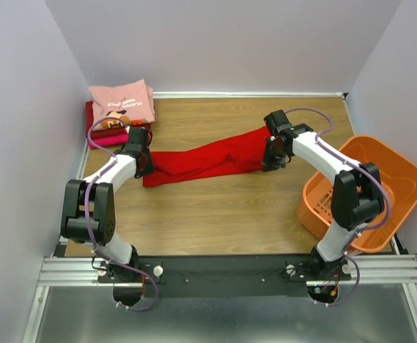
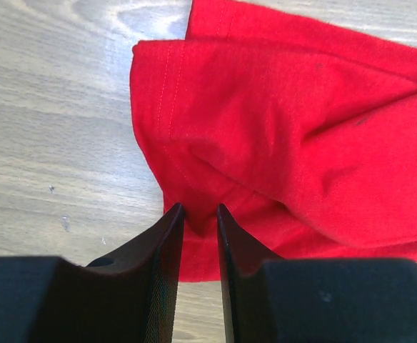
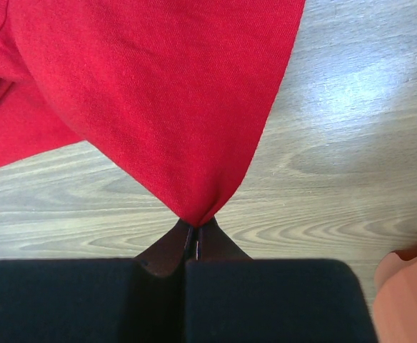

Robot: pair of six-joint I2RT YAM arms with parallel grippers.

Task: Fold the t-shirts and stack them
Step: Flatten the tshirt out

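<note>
Two arms on one garment: the red t-shirt lies mid-bench, pulled into a long rumpled band running from near the left edge up toward the far right. The left end effector has its jaws narrowly apart with a bunched fold of the shirt's hemmed end between and below them, not yet gripped. The right end effector has its jaws pressed together on a pointed corner of the same shirt, the cloth fanning out from that pinch. The shirt is not folded yet; it reads as stretched out, not squared, with creases and doubled-over layers at the left end. In the far left corner of the bench sits a stack: a pink tee with a graphic print on top, folded, and a magenta tee edge showing under it. An orange basket stands at the right edge. Judgement: part done, at least two stacked; left to do is flattening, folding and stacking the red one.
</note>
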